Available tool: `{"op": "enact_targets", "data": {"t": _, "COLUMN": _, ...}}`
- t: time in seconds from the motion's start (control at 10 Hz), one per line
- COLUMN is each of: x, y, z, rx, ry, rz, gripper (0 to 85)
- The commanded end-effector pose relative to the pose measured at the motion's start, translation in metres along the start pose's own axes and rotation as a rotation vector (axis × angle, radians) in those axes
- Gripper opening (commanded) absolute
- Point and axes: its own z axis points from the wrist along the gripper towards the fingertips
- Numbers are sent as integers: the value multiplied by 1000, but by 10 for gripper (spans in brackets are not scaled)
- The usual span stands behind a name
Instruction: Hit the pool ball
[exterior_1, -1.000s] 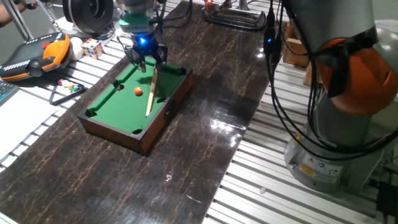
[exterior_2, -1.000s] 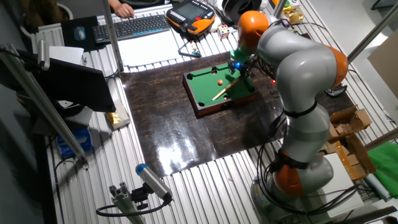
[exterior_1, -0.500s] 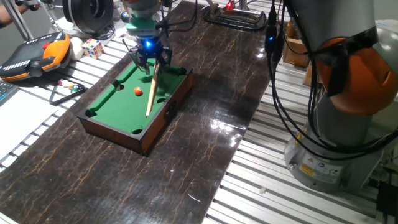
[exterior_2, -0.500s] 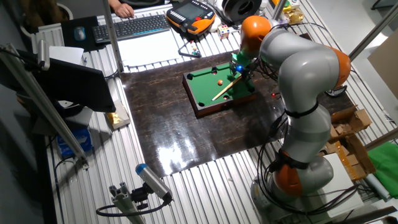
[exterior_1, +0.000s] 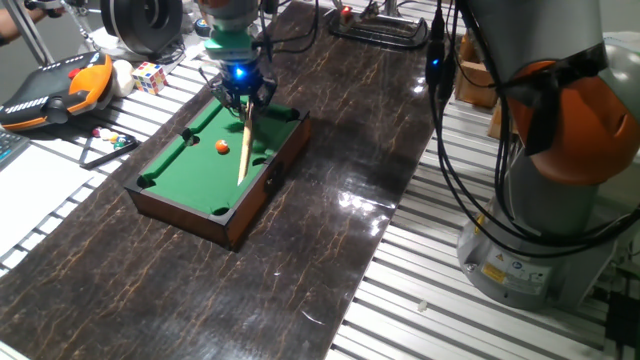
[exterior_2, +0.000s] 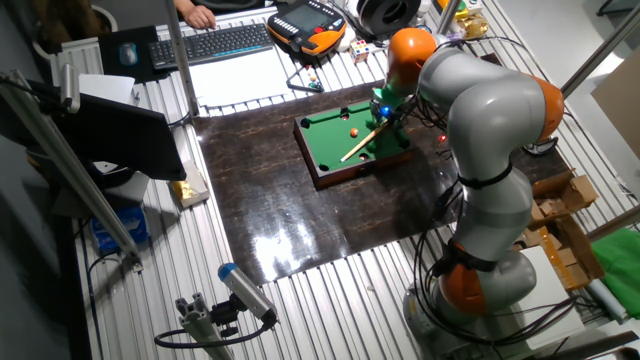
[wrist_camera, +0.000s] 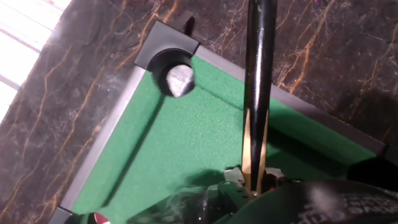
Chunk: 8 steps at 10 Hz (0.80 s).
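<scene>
On the pool table's (exterior_1: 165, 195) felt, the pool ball (exterior_1: 221, 146) is sitting just beside the cue (exterior_1: 243, 150) your gripper (exterior_1: 241, 97) is clamping; swinging askew risks missing it.

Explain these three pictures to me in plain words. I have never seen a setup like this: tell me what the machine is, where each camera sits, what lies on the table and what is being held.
The machine is one big grey and orange robot arm standing beside a dark marble-patterned table. Two pictures come from fixed cameras looking at the table from different sides. The third comes from a camera on the arm's hand, looking down along its fingers.

On the table sits a miniature pool table with green felt and a wooden frame. A tiny orange pool ball lies on the felt. The arm's pincer is shut on a small wooden cue, which slants down onto the felt just beside the ball. In the hand view the cue runs over the end rail between two corner pockets.

Off to the side lie an orange control pad and a multicoloured puzzle cube.
</scene>
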Motion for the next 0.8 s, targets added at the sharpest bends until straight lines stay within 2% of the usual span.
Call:
{"op": "enact_targets", "data": {"t": 0.0, "x": 0, "y": 0, "z": 0, "rx": 1, "ry": -1, "rz": -4, "gripper": 170}}
{"op": "enact_targets", "data": {"t": 0.1, "x": 0, "y": 0, "z": -1, "rx": -1, "ry": 0, "rz": -12, "gripper": 113}}
{"op": "enact_targets", "data": {"t": 0.2, "x": 0, "y": 1, "z": -4, "rx": -7, "ry": 3, "rz": -23, "gripper": 7}}
{"op": "enact_targets", "data": {"t": 0.5, "x": -5, "y": 5, "z": -26, "rx": 8, "ry": 32, "rz": -26, "gripper": 7}}
{"op": "enact_targets", "data": {"t": 0.7, "x": -12, "y": 11, "z": -42, "rx": 20, "ry": 55, "rz": -4, "gripper": 7}}
